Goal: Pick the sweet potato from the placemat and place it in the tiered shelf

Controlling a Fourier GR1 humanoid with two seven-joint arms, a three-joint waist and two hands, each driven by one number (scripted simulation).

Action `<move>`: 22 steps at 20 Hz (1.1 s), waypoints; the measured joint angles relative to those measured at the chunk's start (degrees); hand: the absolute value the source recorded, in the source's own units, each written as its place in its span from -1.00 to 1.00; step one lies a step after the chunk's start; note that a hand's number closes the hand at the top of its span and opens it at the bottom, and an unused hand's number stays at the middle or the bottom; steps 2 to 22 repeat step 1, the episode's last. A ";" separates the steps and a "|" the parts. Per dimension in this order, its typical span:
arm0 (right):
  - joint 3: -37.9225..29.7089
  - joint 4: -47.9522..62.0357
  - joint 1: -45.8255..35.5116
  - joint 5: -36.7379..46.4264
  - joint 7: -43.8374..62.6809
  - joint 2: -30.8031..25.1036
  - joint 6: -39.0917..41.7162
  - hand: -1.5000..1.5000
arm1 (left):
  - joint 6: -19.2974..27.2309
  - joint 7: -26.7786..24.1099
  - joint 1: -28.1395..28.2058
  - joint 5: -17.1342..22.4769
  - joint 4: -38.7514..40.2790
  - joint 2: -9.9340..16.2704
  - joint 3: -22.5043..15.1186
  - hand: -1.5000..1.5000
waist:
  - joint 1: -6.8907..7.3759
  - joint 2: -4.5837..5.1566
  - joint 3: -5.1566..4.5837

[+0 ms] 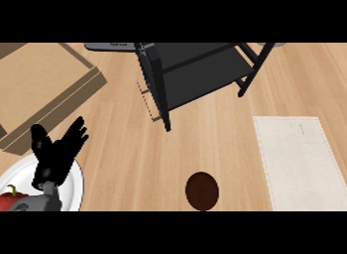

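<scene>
Sweet potato lay on counter beside placemat; left hand rested released. Advice: grasp around middle, lift toward shelf.

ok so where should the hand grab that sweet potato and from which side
Probably across the middle of the sweet potato, coming down from above. It lies flat on the bare counter, left of the placemat, long axis running front to back, so fingers would close on its left and right flanks.
</scene>
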 measured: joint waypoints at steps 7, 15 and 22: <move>-0.37 0.64 0.59 -0.38 -1.05 -1.11 1.01 -1.00 | -0.46 -0.47 0.17 0.18 0.01 0.26 0.16 0.00 | 0.15 0.07 0.01; -0.37 0.64 0.59 -0.38 -1.05 -1.11 1.01 -1.00 | -0.46 -0.47 0.17 0.18 0.01 0.26 0.16 0.00 | 0.15 0.07 0.01; -0.37 0.64 0.59 -0.38 -1.05 -1.11 1.01 -1.00 | -0.46 -0.47 0.17 0.18 0.01 0.26 0.16 0.00 | 0.15 0.07 0.01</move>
